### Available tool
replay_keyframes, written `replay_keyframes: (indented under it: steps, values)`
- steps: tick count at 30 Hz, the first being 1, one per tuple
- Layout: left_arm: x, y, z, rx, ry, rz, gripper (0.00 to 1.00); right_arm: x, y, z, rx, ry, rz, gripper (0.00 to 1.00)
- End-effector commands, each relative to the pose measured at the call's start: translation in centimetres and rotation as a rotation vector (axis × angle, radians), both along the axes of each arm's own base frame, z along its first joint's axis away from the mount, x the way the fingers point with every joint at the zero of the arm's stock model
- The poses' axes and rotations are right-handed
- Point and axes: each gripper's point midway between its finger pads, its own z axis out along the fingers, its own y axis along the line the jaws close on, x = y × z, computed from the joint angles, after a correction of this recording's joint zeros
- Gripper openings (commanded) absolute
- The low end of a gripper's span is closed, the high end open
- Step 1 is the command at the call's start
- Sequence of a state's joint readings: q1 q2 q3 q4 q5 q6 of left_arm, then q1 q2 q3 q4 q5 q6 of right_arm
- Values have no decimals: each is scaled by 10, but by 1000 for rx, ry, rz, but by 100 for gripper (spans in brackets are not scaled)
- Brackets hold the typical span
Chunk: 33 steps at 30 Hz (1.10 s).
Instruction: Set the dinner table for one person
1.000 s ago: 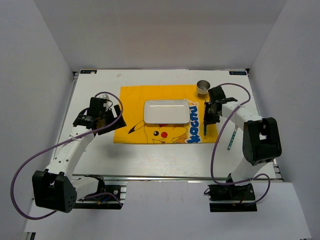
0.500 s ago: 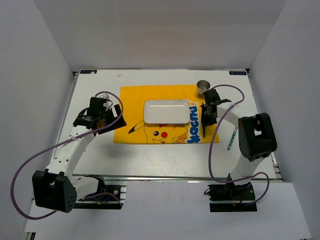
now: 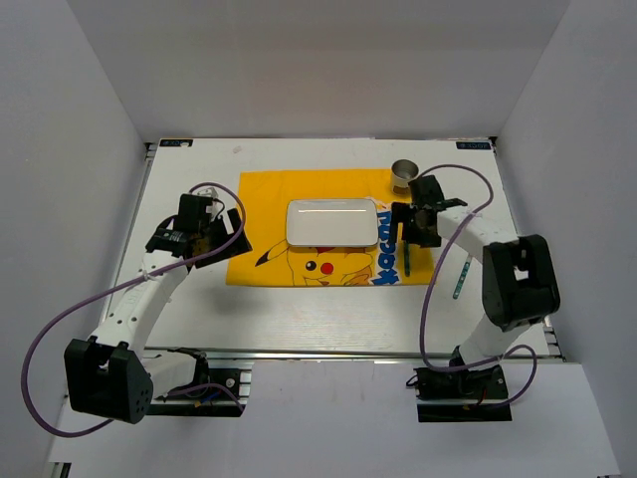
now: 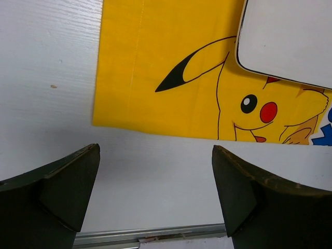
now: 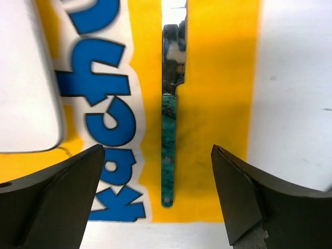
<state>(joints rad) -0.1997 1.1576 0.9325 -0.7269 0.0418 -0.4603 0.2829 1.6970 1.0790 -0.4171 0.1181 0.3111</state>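
Observation:
On the white dinner table [image 3: 299,309] lies a yellow Pikachu placemat [image 3: 269,199] with a white rectangular plate [image 3: 331,221] in its middle. A knife [image 3: 407,259] with a green handle lies flat on the placemat's right strip, just right of the plate. In the right wrist view the knife [image 5: 168,155] lies lengthwise between the spread fingers of my right gripper [image 5: 156,151], which is open and hovers just above it without touching. My left gripper [image 3: 224,237] is open and holds nothing, at the placemat's left edge, over bare table [image 4: 52,62].
A small metal cup [image 3: 405,174] stands at the placemat's far right corner, just beyond the right gripper. Another green-handled utensil [image 3: 460,277] lies on the table right of the placemat. The front metal rail [image 4: 155,233] runs below the left fingers.
The right gripper has opened and let go of the knife, which now rests on the placemat beside the plate. The left arm has not moved.

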Motion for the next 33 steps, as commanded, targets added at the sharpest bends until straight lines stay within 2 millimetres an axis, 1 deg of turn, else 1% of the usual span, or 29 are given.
replay_keyframes:
  steps: [1,3,4,6,7,9,10,11,15,16,17,19,20,22,23,24,25,26,28,29,30,31,32,33]
  values:
    - [1,2,3,2,-22,1,98,20,-23,47,18,-164,-103,89]
    - [1,2,6,0,-32,1,98,20,-39,48,-6,-153,-154,89]
    - [0,2,6,1,-34,2,98,21,-60,44,-39,-142,-210,89]
    - [-1,3,7,3,-42,5,98,16,-82,34,-100,-103,-271,89]
    - [-1,4,7,6,-46,8,98,13,-103,30,-112,-85,-337,89]
    - [-1,4,8,5,-51,12,98,2,-121,21,-105,-73,-398,89]
    - [-1,4,9,3,-52,12,98,-4,-135,20,-108,-71,-445,89]
    - [-1,3,9,0,-49,11,98,-14,-143,10,-113,-48,-479,89]
    - [0,1,10,-8,-48,5,98,-28,-148,-9,-100,-8,-506,88]
    - [0,1,10,-12,-49,2,98,-32,-151,-18,-110,20,-520,88]
    - [0,1,10,-12,-49,2,98,-37,-153,-24,-117,39,-532,86]
    - [-1,0,9,-12,-45,1,98,-41,-152,-33,-102,59,-542,80]
    - [-1,1,10,-12,-47,2,98,-48,-149,-40,-88,78,-545,66]
    - [0,1,11,-13,-55,2,98,-52,-147,-45,-68,83,-561,54]
    - [0,1,10,-12,-50,2,98,-54,-145,-48,-59,94,-557,37]
    - [0,0,10,-13,-48,1,98,-54,-144,-50,-62,101,-556,24]
    - [0,1,10,-12,-45,3,98,-55,-147,-50,-76,104,-560,7]
    - [0,1,10,-10,-47,5,98,-55,-149,-49,-85,108,-566,0]
    - [-1,1,9,-11,-46,6,98,-52,-157,-36,-127,77,-599,0]
    - [0,2,10,-9,-49,10,98,-41,-154,-14,-117,7,-590,0]
    - [0,2,10,-10,-47,14,98,-35,-148,1,-94,-38,-581,0]
    - [0,3,11,-8,-47,21,98,-24,-140,17,-54,-99,-547,0]
    - [0,5,11,-3,-44,38,98,-13,-119,45,5,-192,-484,0]
    - [2,11,11,20,-47,68,98,4,-96,70,76,-270,-421,0]
